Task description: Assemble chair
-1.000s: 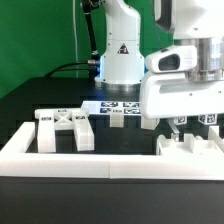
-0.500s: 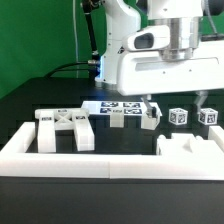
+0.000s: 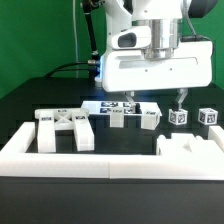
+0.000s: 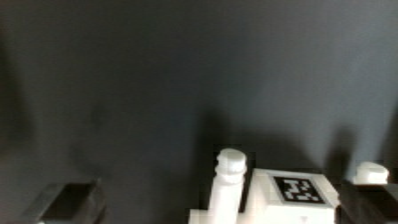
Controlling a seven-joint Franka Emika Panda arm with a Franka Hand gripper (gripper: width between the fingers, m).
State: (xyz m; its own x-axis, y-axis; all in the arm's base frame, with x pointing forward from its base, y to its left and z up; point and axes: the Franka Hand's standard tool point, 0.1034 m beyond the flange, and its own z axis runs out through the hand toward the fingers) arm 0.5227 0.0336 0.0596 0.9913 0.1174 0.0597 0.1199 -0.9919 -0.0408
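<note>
Exterior view shows the gripper [image 3: 156, 100] hanging in front of a row of small leg blocks, its two fingers spread wide with nothing between them. The X-braced back panel [image 3: 65, 128] lies at the middle left of the frame, the centre block [image 3: 150, 118] just behind the hand, and the right blocks [image 3: 179, 116] beside it. The wrist view shows a tagged block [image 4: 267, 190] close to the camera. I judge the risk is the tight spacing: a descent slightly off centre could make one finger strike a block, tipping it or pushing its neighbour.
</note>
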